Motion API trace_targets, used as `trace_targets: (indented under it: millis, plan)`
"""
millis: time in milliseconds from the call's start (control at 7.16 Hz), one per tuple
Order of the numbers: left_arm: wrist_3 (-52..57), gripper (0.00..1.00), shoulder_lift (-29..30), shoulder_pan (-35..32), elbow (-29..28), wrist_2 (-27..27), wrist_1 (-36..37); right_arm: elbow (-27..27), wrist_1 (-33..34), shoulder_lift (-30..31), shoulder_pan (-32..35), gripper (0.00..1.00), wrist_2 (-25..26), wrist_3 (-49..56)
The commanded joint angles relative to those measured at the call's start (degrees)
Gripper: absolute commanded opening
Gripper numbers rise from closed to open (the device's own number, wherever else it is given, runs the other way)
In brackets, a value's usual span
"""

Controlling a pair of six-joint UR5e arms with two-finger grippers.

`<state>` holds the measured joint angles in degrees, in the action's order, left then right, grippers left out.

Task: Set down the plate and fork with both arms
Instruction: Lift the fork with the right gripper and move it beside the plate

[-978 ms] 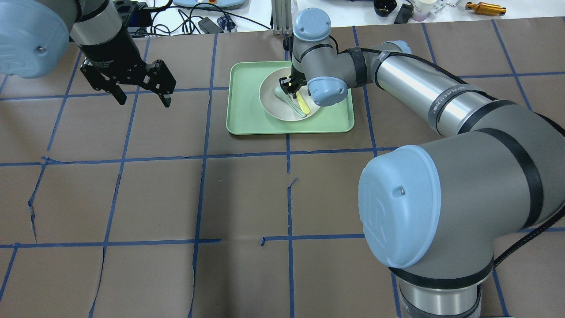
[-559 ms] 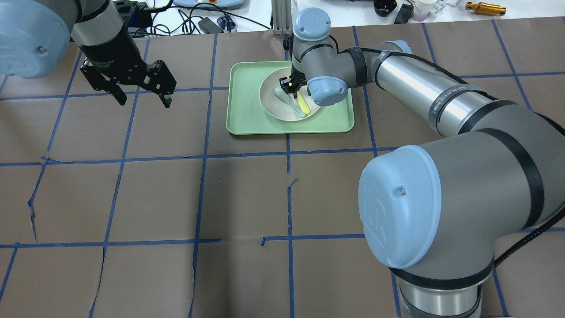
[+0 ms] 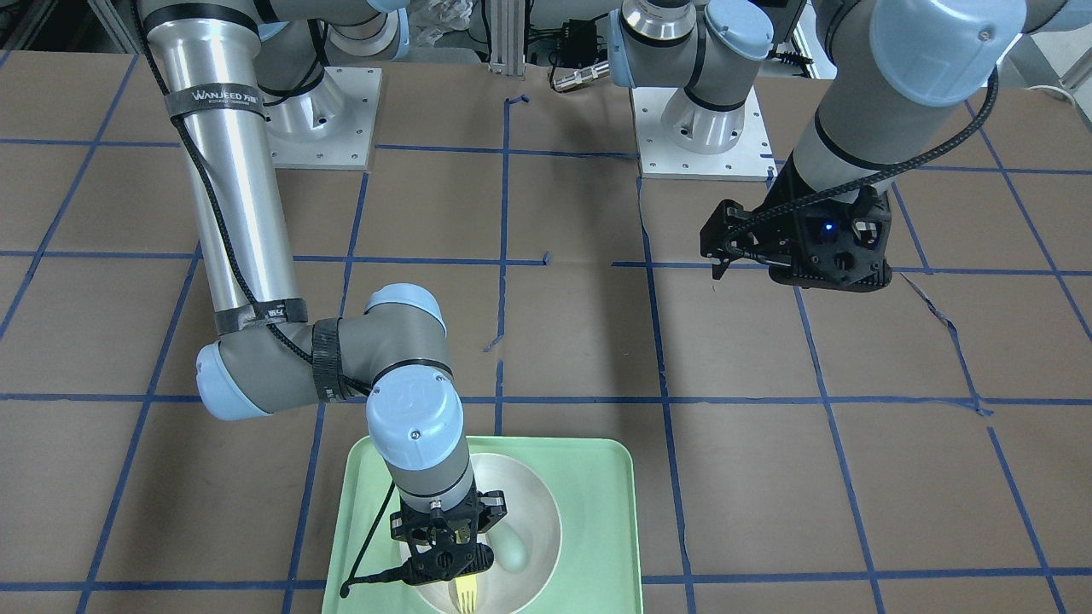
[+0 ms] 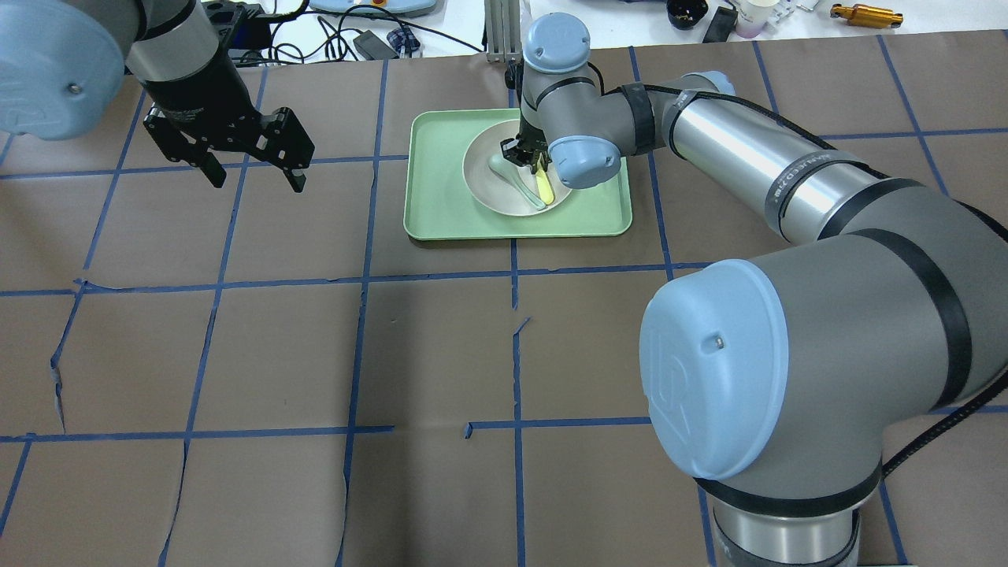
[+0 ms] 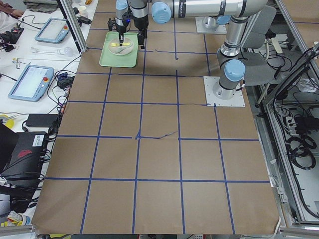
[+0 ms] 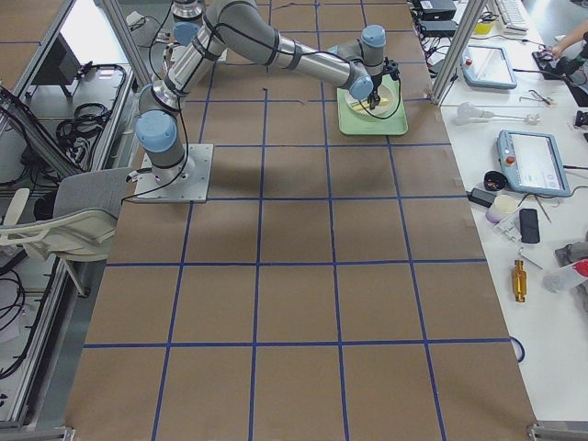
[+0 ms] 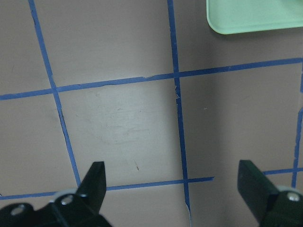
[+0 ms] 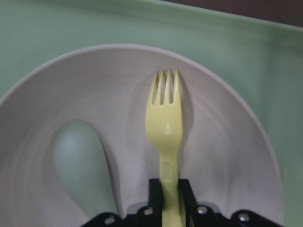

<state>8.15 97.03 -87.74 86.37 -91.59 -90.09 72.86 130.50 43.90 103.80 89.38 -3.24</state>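
Observation:
The off-white plate (image 4: pixel 488 187) sits in the mint-green tray (image 4: pixel 433 197) at the far middle of the table. The yellow fork (image 8: pixel 165 118) lies over the plate (image 8: pixel 227 142) with its tines pointing away from the gripper. My right gripper (image 8: pixel 168 187) is shut on the fork's handle, low over the plate (image 3: pixel 533 503). It also shows in the overhead view (image 4: pixel 526 156), with the fork (image 4: pixel 543 187) beside it. My left gripper (image 4: pixel 257 179) hangs open and empty above bare table, left of the tray; its open fingers show in the left wrist view (image 7: pixel 173 175).
A pale grey-green spoon (image 8: pixel 78 161) lies in the plate beside the fork. The tray's corner (image 7: pixel 251 19) is at the top right of the left wrist view. Brown paper with blue tape lines covers the table. Cables and devices lie beyond the far edge (image 4: pixel 354 31).
My right gripper has closed over the plate and its fingers now hold the fork's handle. The left arm has not moved.

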Motion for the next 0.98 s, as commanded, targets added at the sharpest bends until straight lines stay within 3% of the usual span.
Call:
trace_targets:
  millis: [0,419,838]
  plan:
    - [-0.06,1.00,0.01,0.03,0.90,-0.08,0.00,-0.09,-0.42,0.48,0.00,0.11,0.00,-0.28]
    - [-0.76,1.00,-0.08,-0.06,1.35,-0.16,0.79,-1.05,-3.49,4.07,-1.48,0.11,1.41,-0.72]
    - [-0.59,1.00,-0.08,0.03,1.35,-0.16,0.88,2.88,-4.03,6.28,-7.73,0.15,0.79,-2.47]
